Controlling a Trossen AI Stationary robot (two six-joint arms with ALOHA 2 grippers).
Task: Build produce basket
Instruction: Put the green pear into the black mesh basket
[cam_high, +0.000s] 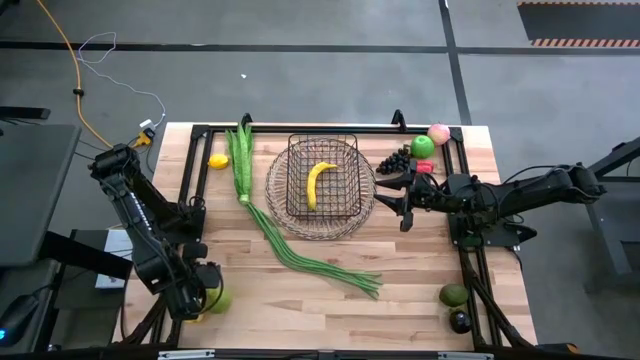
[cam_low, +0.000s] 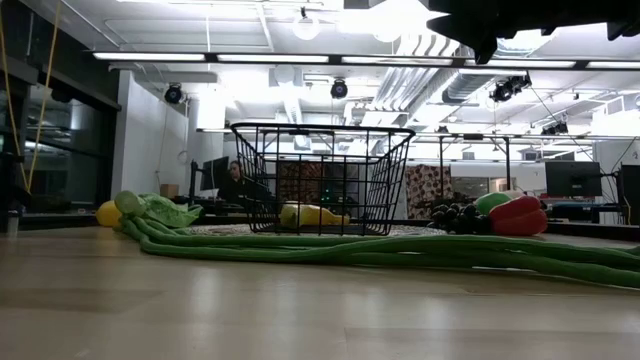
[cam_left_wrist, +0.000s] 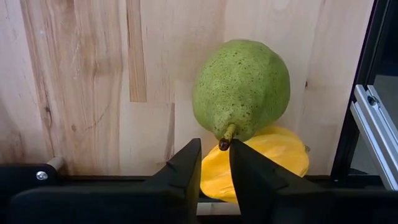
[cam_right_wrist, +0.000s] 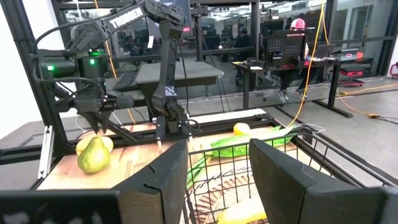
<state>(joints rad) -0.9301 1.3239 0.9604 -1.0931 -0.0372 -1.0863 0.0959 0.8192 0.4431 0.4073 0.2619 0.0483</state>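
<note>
The basket (cam_high: 321, 186) sat mid-table holding only a banana (cam_high: 318, 182), so filling had barely begun. The left gripper (cam_left_wrist: 214, 163) hung at the near left corner over a green pear (cam_left_wrist: 241, 88), fingers nearly closed at its stem, holding nothing; it probably needed to open wider. The frame rail (cam_left_wrist: 375, 121) crowded that corner. The right gripper (cam_high: 397, 196) waited open beside the basket's rim.

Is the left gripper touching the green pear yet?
Cannot tell. In the left wrist view the left gripper sits right at the green pear's stem, its fingers narrowly parted, but no view shows contact or a gap plainly.
</note>
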